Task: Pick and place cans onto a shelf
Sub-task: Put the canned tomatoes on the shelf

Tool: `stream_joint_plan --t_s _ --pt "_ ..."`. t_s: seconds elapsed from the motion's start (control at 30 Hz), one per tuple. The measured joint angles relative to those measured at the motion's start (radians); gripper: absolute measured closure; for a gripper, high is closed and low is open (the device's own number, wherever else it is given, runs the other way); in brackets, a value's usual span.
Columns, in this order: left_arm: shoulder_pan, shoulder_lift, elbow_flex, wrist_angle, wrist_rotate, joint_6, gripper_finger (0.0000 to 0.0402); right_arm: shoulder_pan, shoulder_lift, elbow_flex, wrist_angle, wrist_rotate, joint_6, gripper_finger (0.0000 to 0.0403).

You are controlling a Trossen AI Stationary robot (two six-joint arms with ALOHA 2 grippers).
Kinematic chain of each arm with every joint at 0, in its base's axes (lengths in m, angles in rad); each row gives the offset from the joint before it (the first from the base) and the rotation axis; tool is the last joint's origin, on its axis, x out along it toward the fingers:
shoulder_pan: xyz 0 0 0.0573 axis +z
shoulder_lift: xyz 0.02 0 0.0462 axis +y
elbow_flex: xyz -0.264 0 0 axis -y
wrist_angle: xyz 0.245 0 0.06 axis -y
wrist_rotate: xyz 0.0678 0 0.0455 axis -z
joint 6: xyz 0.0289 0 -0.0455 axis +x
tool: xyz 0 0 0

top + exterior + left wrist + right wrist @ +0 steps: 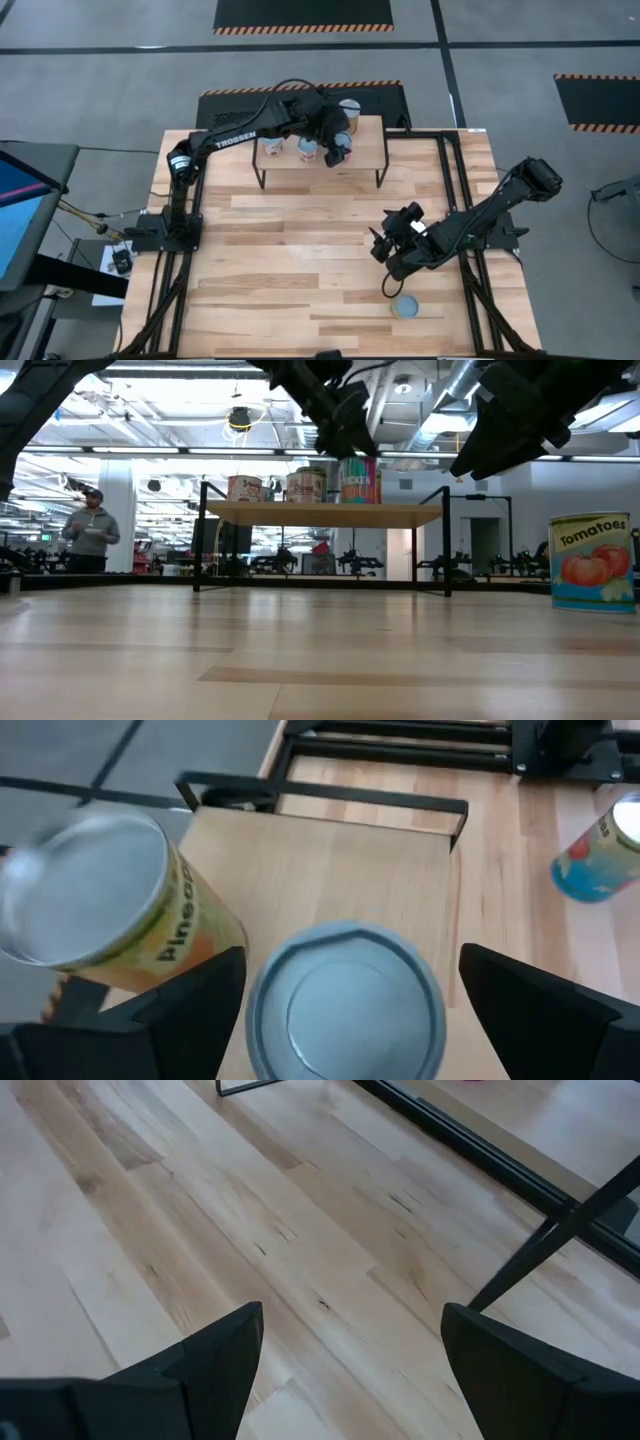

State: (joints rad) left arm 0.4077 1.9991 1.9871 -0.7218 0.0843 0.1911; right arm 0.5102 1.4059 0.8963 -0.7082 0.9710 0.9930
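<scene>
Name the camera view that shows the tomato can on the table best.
The low view: the tomato can stands upright, side-on, its label readable. The high view shows only its round top near the table's front edge. The left wrist view catches it far off; the right wrist view misses it.

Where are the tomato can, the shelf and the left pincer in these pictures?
tomato can (pixel 592 560): low view, on its front label.
shelf (pixel 368 150): high view, bare part of its wooden top.
left pincer (pixel 345 1005): left wrist view, midway between its fingertips, over a can top.
</scene>
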Motion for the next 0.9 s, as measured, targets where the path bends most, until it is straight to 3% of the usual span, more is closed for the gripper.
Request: stream_joint_plan --t_s 0.23,0.5,0.63,0.9 --pt "-0.040 -0.023 0.042 -0.007 -0.038 0.003 0.0046 0.009 0.004 0.000 -0.016 0.002 0.031 0.0074" --pt "-0.132 -0.141 -0.055 0.106 -0.065 0.006 0.0065 0.059 0.008 -0.002 -0.101 0.046 0.154 0.0074" --pt "-0.199 -0.227 -0.214 0.219 -0.068 0.006 0.0083 0.089 0.008 -0.002 -0.104 0.069 0.170 0.0074" --pt "-0.344 -0.509 -0.733 0.635 -0.168 -0.055 0.0117 0.105 0.008 -0.002 -0.091 0.114 0.147 0.0074"
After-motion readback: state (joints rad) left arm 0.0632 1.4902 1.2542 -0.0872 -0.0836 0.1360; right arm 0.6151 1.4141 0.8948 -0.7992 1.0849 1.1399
